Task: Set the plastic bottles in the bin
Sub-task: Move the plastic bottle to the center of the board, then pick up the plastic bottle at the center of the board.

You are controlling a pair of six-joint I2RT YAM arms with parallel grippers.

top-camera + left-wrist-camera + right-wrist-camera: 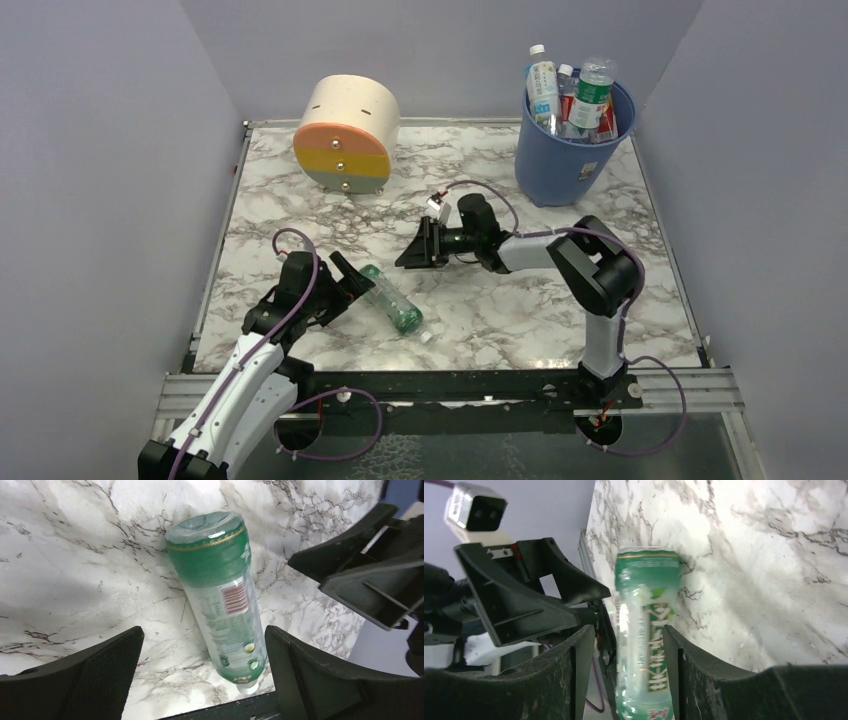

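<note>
The left pincer [202, 635] is spread wide over the bottle [220, 590], the right pincer [627, 630] slightly parted nearby, so closing may roll it away, or the 2 may clash.

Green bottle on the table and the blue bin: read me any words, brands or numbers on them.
Green bottle label: large white characters, too blurred to read.
Barcode on that bottle: digits too small.
White sticker on the bin: too small.
Bottles in the bin: labels too small.
Nothing quotable.
</note>
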